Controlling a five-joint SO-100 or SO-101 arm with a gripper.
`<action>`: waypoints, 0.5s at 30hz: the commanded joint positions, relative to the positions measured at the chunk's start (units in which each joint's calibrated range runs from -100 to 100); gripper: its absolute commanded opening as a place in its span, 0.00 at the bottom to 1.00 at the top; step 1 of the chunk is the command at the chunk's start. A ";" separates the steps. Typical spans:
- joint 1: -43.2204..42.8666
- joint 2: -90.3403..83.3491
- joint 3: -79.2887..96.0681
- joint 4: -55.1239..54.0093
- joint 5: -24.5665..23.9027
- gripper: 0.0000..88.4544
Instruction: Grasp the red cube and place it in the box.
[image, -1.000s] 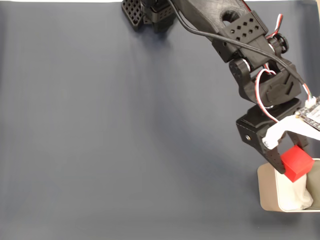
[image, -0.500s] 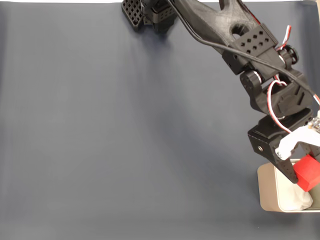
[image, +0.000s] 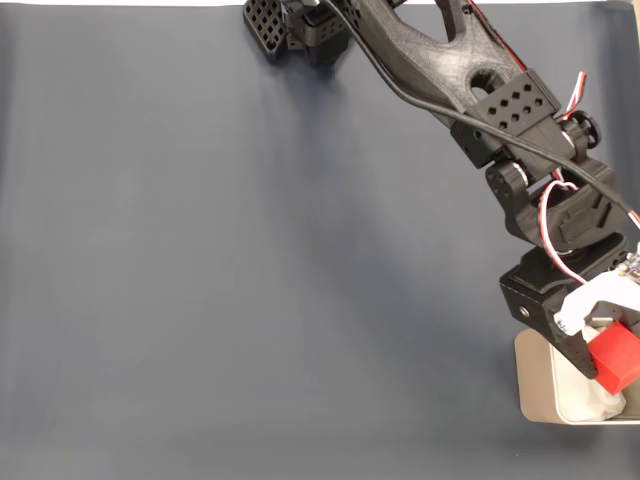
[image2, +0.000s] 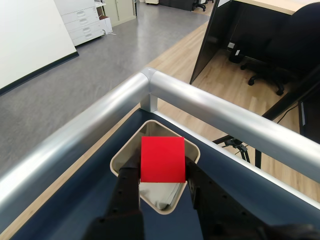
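My black two-finger gripper (image2: 161, 172) clamps the small bright red cube (image2: 162, 159) directly above the beige rounded-corner box (image2: 122, 159), white lining below.

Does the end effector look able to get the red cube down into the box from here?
Probably yes. The end effector holds the red cube directly above the open box, with only white lining beneath.
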 joint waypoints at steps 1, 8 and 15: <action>-0.41 0.08 -3.94 -0.30 -1.03 0.06; -0.13 1.90 -5.31 -0.47 -1.03 0.06; -0.13 2.85 -5.58 -0.79 -1.17 0.06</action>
